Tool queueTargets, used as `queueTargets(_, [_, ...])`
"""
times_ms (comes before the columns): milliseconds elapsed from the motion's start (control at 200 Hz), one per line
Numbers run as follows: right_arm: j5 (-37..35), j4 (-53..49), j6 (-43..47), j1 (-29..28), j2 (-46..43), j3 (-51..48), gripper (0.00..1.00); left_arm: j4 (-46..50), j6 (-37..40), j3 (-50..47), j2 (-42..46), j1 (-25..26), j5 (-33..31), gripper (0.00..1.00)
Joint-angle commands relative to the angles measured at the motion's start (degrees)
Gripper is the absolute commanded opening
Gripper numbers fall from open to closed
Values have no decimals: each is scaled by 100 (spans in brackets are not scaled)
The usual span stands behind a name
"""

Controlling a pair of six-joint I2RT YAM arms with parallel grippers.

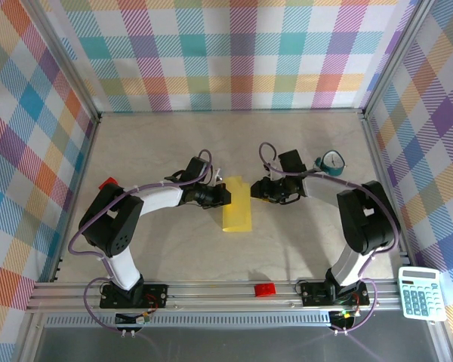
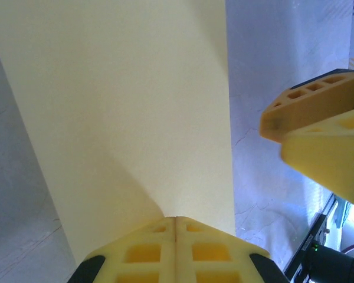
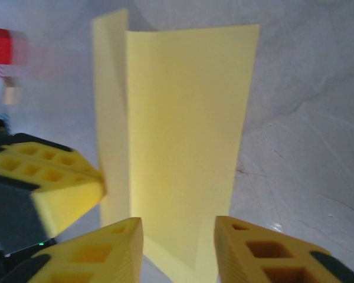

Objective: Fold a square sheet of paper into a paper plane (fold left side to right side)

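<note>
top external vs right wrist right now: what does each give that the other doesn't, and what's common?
Top external: both whole arms, the calculator at the near right corner, a red brick on the front rail. Right wrist: the right gripper open, the square sheet of paper beyond its jaws, one flap standing off the other layer. Shared: the yellow sheet, with the left gripper at its edge.

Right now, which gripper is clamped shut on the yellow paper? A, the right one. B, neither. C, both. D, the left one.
D: the fingers of the left gripper meet with the square sheet of paper pinched between them, while those of the right gripper stand apart, clear of it.
</note>
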State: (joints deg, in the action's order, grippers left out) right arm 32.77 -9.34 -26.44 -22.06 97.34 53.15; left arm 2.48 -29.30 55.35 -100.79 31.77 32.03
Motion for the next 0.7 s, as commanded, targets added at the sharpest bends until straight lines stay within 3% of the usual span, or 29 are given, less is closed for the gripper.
queueTargets(0, [736, 842, -219, -42, -73, -187, 42, 157, 118, 117, 24, 40, -4, 1])
queueTargets(355, [913, 1024, -361, -287, 501, 81, 46, 148, 129, 111, 61, 40, 14, 1])
queueTargets(695, [876, 1132, -491, -485, 715, 152, 40, -15, 12, 105, -19, 40, 111, 1])
